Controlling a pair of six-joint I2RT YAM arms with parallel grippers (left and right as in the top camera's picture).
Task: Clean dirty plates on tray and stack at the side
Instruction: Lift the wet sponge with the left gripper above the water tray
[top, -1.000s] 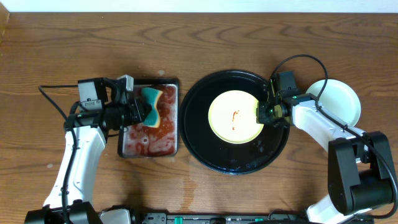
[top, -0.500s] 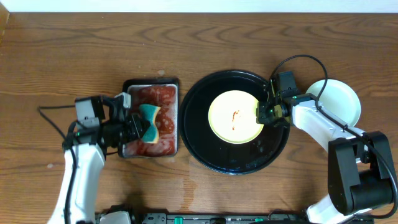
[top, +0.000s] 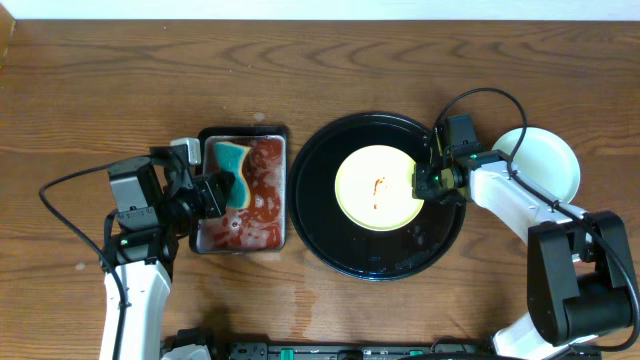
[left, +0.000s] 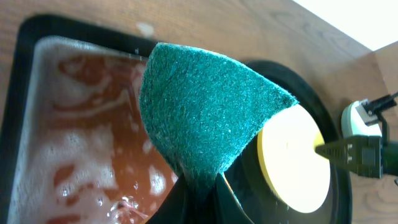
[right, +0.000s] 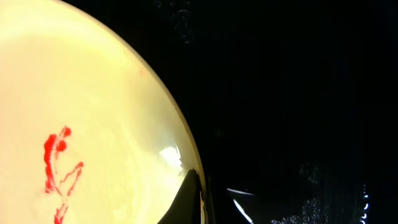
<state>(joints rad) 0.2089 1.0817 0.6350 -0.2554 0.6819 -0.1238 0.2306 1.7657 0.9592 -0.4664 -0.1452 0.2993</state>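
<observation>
My left gripper (top: 222, 190) is clamped on the wet sponge (left: 205, 118) over the wash tray (top: 262, 225); my right gripper (top: 425, 184) seems pinched on the yellow plate (top: 375, 188), on the black tray (top: 330, 235). Scrubbing hard could slide it free

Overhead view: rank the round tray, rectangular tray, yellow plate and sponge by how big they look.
Largest to smallest:
1. round tray
2. rectangular tray
3. yellow plate
4. sponge
No two look close in size.
</observation>
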